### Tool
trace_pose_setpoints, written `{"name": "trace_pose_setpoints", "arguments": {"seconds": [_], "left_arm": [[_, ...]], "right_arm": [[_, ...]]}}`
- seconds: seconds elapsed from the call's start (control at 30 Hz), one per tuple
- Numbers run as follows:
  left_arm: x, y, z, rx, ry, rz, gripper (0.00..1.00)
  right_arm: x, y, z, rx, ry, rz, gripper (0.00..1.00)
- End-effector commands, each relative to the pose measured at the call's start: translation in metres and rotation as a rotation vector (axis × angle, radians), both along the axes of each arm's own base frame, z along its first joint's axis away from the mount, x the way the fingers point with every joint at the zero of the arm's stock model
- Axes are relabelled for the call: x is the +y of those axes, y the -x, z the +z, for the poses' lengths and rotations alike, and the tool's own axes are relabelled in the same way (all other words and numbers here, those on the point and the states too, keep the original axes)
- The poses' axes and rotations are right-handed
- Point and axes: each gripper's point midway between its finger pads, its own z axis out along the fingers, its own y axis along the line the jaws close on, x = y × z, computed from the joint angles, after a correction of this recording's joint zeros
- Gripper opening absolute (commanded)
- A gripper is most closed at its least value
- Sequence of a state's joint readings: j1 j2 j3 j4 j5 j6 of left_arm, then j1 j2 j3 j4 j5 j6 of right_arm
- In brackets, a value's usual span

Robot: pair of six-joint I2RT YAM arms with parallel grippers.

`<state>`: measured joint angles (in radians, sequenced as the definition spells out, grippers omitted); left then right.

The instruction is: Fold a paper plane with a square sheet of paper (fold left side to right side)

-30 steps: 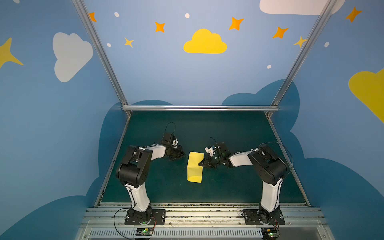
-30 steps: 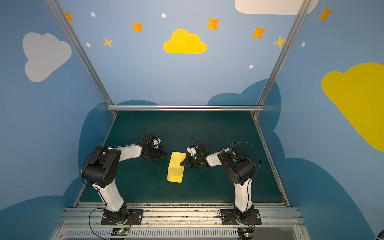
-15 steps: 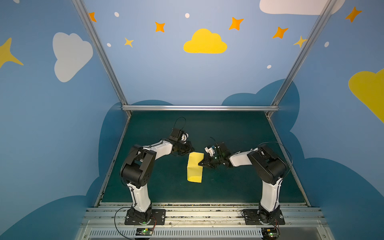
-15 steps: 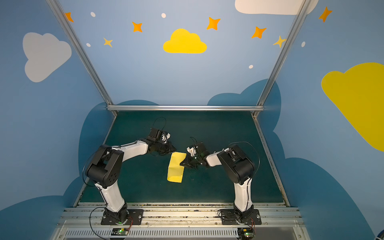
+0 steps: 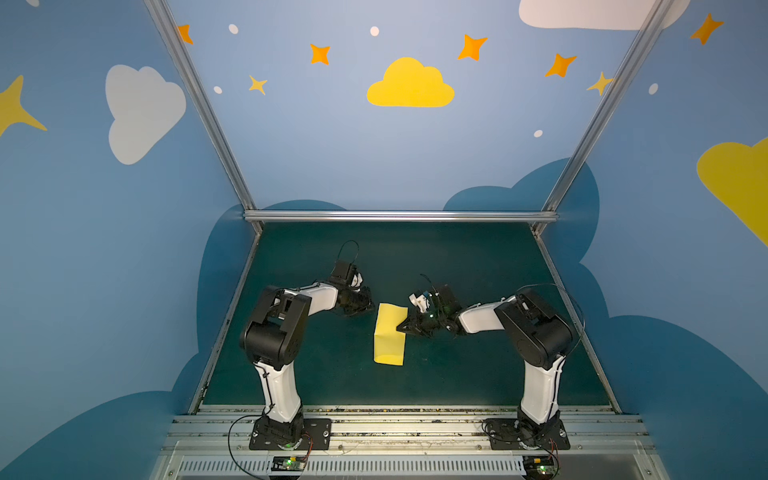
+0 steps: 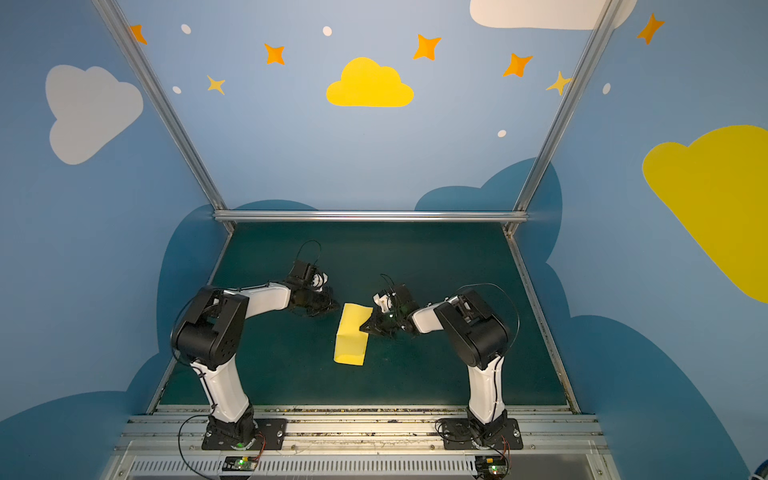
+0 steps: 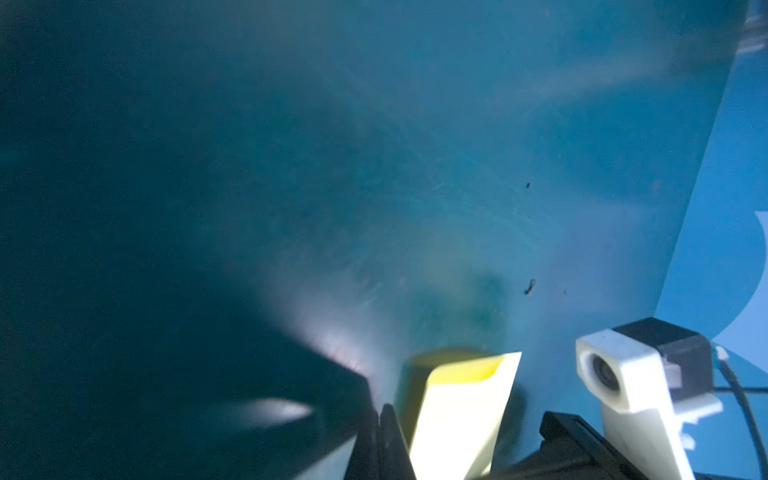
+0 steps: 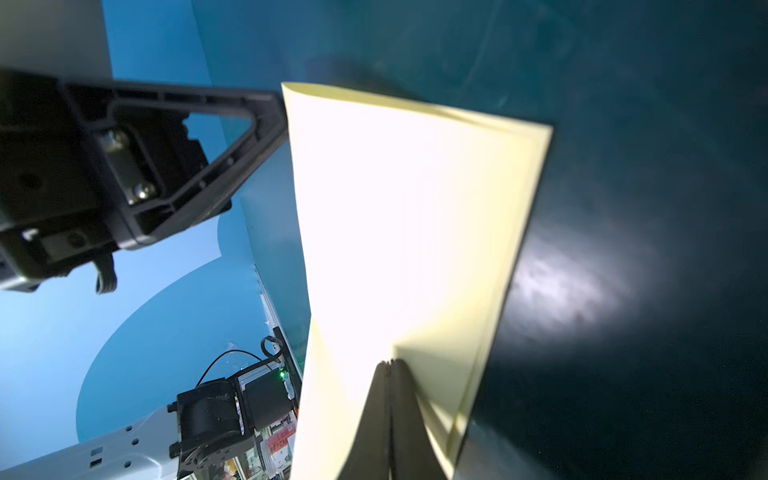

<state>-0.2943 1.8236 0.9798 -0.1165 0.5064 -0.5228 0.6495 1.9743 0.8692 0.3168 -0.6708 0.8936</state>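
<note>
Green worktop (image 5: 457,374) is carrying the folded sheet of paper (image 5: 388,345) centrally; the right fingers (image 8: 374,424), closed and empty, are pressing its edge (likely pinning the layers), while the left fingers (image 7: 395,449), likewise closed, are hovering beside its far corner.

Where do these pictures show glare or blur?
Right wrist view: the square sheet of paper is washed out white, and a glare patch lies on the mat. Left wrist view: the mat is blurred. Both top views: sharp, evenly lit.

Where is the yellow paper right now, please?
In both top views the paper lies centrally between the left gripper and the right gripper, which touches it.
</note>
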Motion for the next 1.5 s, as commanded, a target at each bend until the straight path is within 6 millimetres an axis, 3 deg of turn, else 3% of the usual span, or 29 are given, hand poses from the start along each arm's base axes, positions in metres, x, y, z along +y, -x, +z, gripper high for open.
{"name": "trace_pose_setpoints", "arguments": {"seconds": [0.0,0.13,0.2,0.43,0.83,1.07,1.27,1.47], "left_arm": [[-0.009,0.01,0.034,-0.059,0.063,0.0,0.06],[-0.029,0.049,0.061,-0.091,0.108,-0.063,0.07],[-0.034,0.07,0.064,-0.096,0.104,-0.085,0.07],[-0.033,0.117,0.049,-0.075,0.065,-0.101,0.07],[-0.017,0.148,-0.003,0.023,0.019,-0.076,0.06],[-0.001,0.158,-0.017,0.048,-0.039,-0.041,0.04],[0.015,0.165,-0.018,0.056,-0.097,-0.004,0.04],[0.027,0.161,0.006,0.024,-0.108,0.066,0.04]], "right_arm": [[-0.066,0.049,-0.097,0.193,0.397,-0.061,0.0],[-0.067,0.05,-0.097,0.193,0.404,-0.057,0.0],[-0.067,0.05,-0.097,0.191,0.404,-0.055,0.0],[-0.069,0.051,-0.1,0.198,0.419,-0.048,0.0],[-0.07,0.052,-0.102,0.204,0.422,-0.048,0.0],[-0.071,0.054,-0.102,0.204,0.422,-0.048,0.0],[-0.071,0.053,-0.102,0.203,0.42,-0.046,0.0],[-0.07,0.052,-0.103,0.2,0.42,-0.04,0.0]]}}
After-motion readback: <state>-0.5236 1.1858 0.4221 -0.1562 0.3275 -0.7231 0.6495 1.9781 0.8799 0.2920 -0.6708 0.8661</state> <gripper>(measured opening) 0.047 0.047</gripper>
